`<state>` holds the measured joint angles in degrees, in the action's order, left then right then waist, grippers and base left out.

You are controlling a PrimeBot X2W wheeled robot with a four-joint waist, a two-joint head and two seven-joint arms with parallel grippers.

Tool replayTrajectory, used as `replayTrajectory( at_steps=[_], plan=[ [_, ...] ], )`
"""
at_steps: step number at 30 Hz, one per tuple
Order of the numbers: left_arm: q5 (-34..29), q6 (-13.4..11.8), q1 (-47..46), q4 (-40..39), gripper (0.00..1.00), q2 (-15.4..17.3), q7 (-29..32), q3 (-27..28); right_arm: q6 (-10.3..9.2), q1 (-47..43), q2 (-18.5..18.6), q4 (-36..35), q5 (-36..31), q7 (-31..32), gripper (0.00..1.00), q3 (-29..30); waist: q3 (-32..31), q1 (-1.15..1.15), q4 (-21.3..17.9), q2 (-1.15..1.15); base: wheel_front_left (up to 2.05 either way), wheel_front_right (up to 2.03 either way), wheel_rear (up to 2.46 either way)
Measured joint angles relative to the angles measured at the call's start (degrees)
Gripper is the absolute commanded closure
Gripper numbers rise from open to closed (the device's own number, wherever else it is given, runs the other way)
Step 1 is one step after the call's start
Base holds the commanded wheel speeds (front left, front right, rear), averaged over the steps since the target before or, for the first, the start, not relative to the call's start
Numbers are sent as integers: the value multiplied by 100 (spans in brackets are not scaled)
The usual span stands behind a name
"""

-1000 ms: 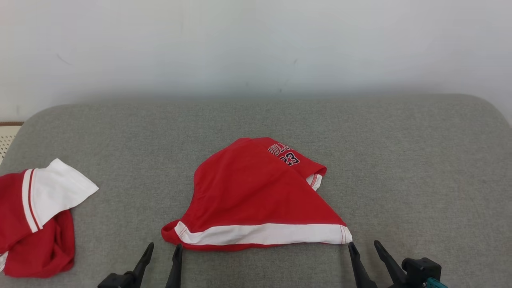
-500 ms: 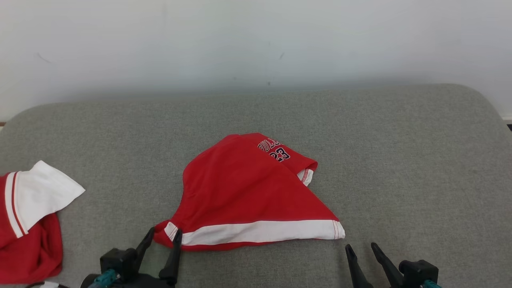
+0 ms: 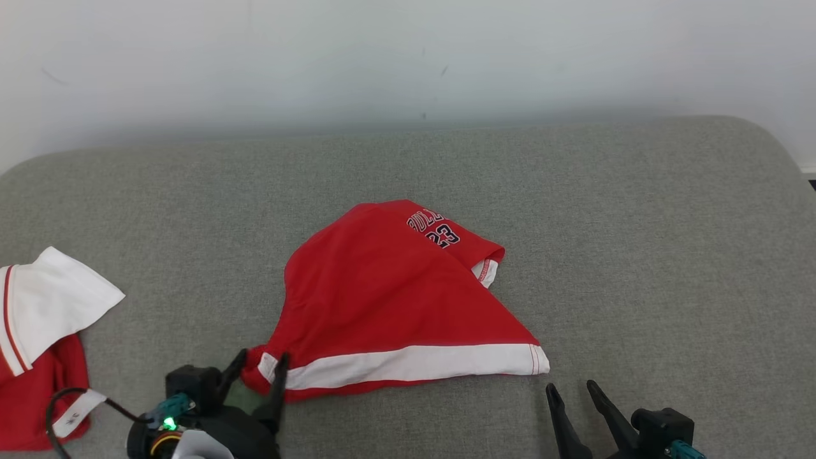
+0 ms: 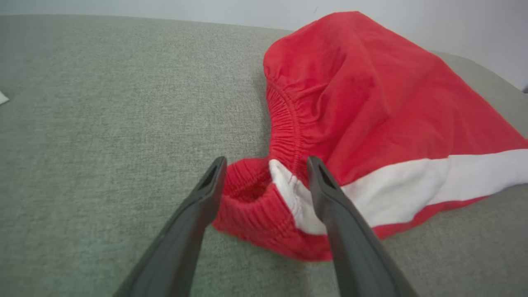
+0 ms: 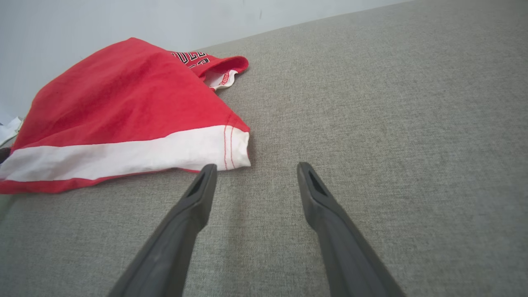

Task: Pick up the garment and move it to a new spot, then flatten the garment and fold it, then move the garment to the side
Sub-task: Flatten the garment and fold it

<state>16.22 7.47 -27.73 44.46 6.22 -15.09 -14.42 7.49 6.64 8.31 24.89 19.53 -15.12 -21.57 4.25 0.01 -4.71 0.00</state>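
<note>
The garment (image 3: 389, 299) is a pair of red shorts with a white band along the near edge and dark lettering at the far end, lying crumpled in the middle of the grey cushion (image 3: 637, 242). My left gripper (image 3: 260, 363) stands open with the garment's near-left waistband corner (image 4: 268, 194) between its fingers, which have not closed on it. My right gripper (image 3: 570, 390) is open just in front of the white band's right corner (image 5: 235, 144), which lies a little left of its fingertips, untouched.
A second red-and-white garment (image 3: 38, 331) lies at the cushion's left edge. A pale wall (image 3: 408, 57) rises behind the cushion. Bare grey cushion stretches to the right of the shorts and behind them.
The camera has tilted and shifted the picture. My left gripper has advanced until its open fingers straddle the waistband corner. The right gripper has stayed near the right corner.
</note>
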Motion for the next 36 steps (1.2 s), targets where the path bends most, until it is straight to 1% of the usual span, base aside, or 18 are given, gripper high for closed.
replayTrajectory(
  at_steps=[3, 10, 15, 18, 21, 22, 23, 24, 26, 28, 30, 31, 34, 36],
  plan=[
    [277, 0, -41, 30, 0, 27, 0, -390, 0, 3, -2, -2, -1, 0, 0, 27, 29, 0, 23, 0, 0, 0, 0],
    [758, 0, -136, 168, 0, 231, -1, -871, 0, 23, -34, 5, -24, 0, 0, 54, 65, 0, 121, 0, 0, 0, 0],
    [1201, 0, -179, 124, 1, 346, 97, -1418, 0, 86, -57, 5, -24, 0, 0, 53, 70, 0, 176, 0, 0, 0, 0],
    [1407, 0, -222, 34, 4, 486, 124, -1697, 0, 85, -66, 12, -24, 0, 0, 55, 84, 0, 193, 0, 0, 0, 0],
    [1619, 0, -293, -73, 11, 598, 90, -1914, 0, 85, -73, 18, -24, 0, 0, 55, 95, 0, 198, 0, 0, 0, 0],
    [1668, 0, -296, -112, 22, 632, 88, -1992, 0, 85, -74, 20, -23, 0, 0, 55, 97, 0, 196, 0, 0, 0, 0],
    [1734, 0, -296, -151, 29, 651, 82, -2056, 0, 85, -76, 22, -20, 0, 0, 64, 99, 0, 193, 0, 0, 0, 0],
    [1770, 0, -296, -189, 47, 675, 71, -2139, 0, 85, -78, 26, -8, 0, 0, 76, 99, 0, 191, 0, 0, 0, 0],
    [1926, 0, -297, -248, 62, 735, 67, -2318, 0, 83, -82, 31, -5, 0, 0, 85, 95, 0, 185, 0, 0, 0, 0],
    [2028, 0, -305, -277, 65, 810, 66, -2482, 0, 82, -89, 37, -2, 0, 0, 90, 93, -1, 180, 0, 0, 0, 0],
    [2156, 0, -312, -328, 84, 856, 65, -2633, 0, 81, -94, 45, 2, 0, 0, 104, 94, -1, 181, 0, 0, 0, 0],
    [2201, 0, -320, -361, 100, 877, 63, -2699, 0, 81, -96, 45, 2, 0, 0, 121, 96, -1, 185, 0, 0, 0, 0],
    [2353, 0, -387, -479, 100, 960, 34, -2729, 0, 75, -96, 49, 13, 0, 0, 159, 103, -1, 211, 0, 0, 0, 0],
    [2387, 0, -407, -667, 100, 982, 15, -2624, 0, 74, -98, 48, 33, 0, 0, 188, 112, -1, 240, 0, 0, 0, 0]
  ],
)
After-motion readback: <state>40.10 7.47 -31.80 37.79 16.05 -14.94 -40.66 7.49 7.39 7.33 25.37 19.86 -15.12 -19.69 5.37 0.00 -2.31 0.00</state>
